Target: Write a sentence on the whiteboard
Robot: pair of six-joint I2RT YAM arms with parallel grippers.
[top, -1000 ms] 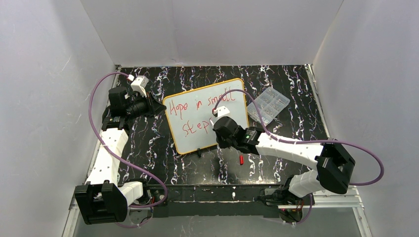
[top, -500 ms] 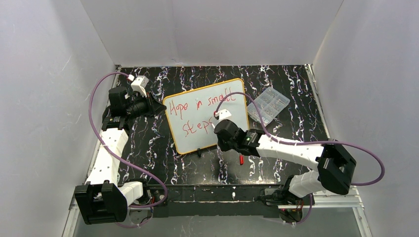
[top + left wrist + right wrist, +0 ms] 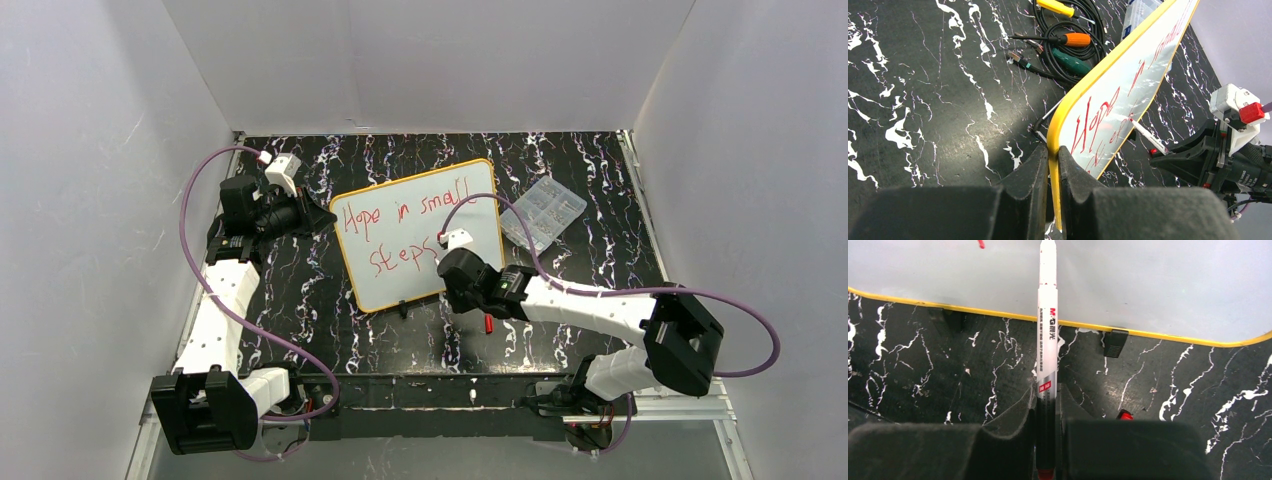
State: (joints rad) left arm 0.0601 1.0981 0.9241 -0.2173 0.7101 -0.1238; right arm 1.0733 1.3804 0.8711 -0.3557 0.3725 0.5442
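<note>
The whiteboard [image 3: 405, 285], one yellow-rimmed panel, sits at the middle of a black marbled table [image 3: 590, 250]. It lies between the two arms, with its left corner toward the left arm. The sentence [image 3: 415, 225] runs across it in red marker on two lines: "Hope in small" above, "Steps" below. Whether a full stop follows cannot be made out.

The left gripper [image 3: 1053, 165] is pinched narrowly on the board's yellow rim, one finger on each face. The right gripper [image 3: 1047, 400] is closed around a single white marker [image 3: 1047, 315]. Red print on the barrel reads "M&G", followed by small characters too fine to read. The marker's upper end reaches over the white surface, beside the last red stroke.

In the right wrist view, two black tabs [image 3: 1115, 342] show just under the board's near rim. One red cap [image 3: 488, 323] lies on the table near the right wrist.

A clear parts box [image 3: 543, 212] rests just beside the board's far right corner. In the left wrist view, two screwdrivers lie beyond the rim. One has a yellow handle [image 3: 1060, 7] and one an orange handle [image 3: 1075, 39]. They lie on a coil of black cable [image 3: 1087, 22], with a green clip [image 3: 1070, 61] close by.
</note>
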